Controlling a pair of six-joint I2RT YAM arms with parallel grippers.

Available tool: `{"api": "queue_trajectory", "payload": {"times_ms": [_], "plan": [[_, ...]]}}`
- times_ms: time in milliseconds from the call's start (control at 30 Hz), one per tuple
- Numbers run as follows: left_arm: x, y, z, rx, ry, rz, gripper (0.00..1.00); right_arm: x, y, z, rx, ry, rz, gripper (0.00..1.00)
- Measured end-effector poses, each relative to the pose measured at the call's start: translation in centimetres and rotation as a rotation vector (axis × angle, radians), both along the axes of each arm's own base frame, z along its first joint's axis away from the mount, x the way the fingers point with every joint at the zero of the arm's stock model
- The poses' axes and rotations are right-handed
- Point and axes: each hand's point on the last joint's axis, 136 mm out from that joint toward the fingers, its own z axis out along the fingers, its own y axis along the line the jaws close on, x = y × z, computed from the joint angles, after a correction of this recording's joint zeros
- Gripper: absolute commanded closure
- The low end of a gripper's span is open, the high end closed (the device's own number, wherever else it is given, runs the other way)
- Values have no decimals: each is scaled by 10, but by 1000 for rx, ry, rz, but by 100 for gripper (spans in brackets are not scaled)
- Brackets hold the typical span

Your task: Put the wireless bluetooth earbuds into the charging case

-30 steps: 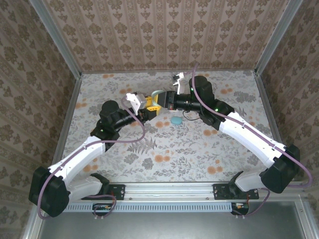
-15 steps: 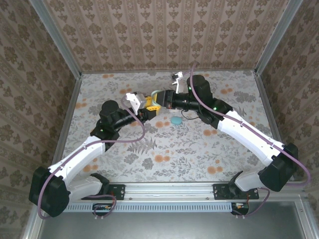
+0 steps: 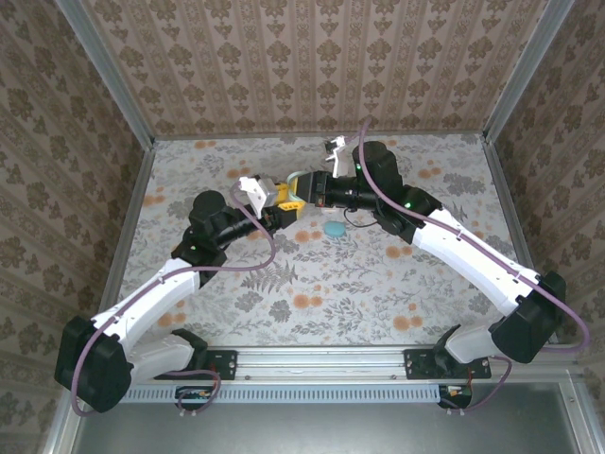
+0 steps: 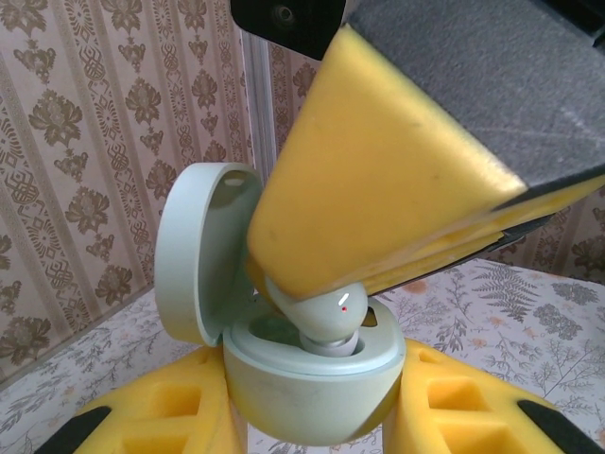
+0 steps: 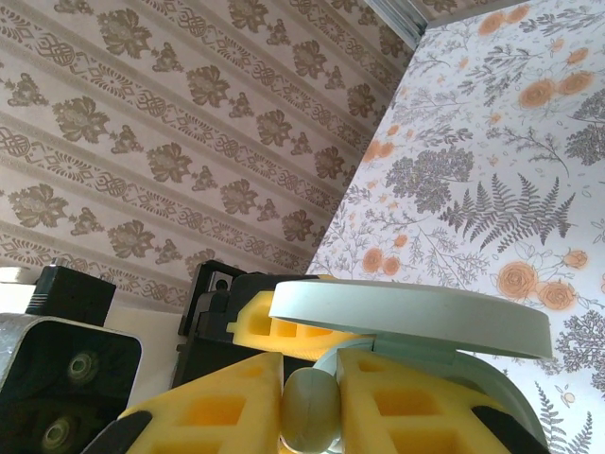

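Observation:
My left gripper (image 4: 317, 421) is shut on the base of the open charging case (image 4: 312, 374), a pale teal-green oval held off the table with its lid (image 4: 200, 251) tipped up at the left. From above, my right gripper (image 5: 310, 392) is shut on one pale whitish-green earbud (image 5: 310, 411). The earbud (image 4: 326, 312) has its tip down in a socket of the case, and a tiny red light shows on it. From the right wrist, the lid (image 5: 406, 317) spans just above the fingers. In the top view both grippers meet mid-table, left (image 3: 286, 200) and right (image 3: 308, 189).
A small teal oval thing (image 3: 334, 229) lies on the floral table just in front of the right gripper. Patterned walls with metal posts close in the back and both sides. A rail (image 3: 321, 359) runs along the near edge.
The right gripper has edged slightly left and back, toward the case. The left arm and the case have stayed put.

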Motion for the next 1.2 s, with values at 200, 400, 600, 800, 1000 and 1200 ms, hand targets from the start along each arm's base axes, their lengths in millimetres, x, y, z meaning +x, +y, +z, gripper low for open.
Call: {"api": "queue_trajectory", "payload": {"times_ms": [200,400,600,800,1000,1200], "plan": [[1,0,0,0,0,3,74,1,0,0,4,9,-7,76],[1,0,0,0,0,3,74,2,-2,-2,2,20,-20,78],[1,-1,0,-1,-1,8,74,1,-2,0,10,33,-24,78],[0,-1,0,0,-5,8,74,0,-2,0,17,57,-27,78],[1,-1,1,0,-11,13,74,0,-1,1,24,76,-30,78],[3,0,1,2,-14,28,74,2,0,0,19,84,-35,77]]}}
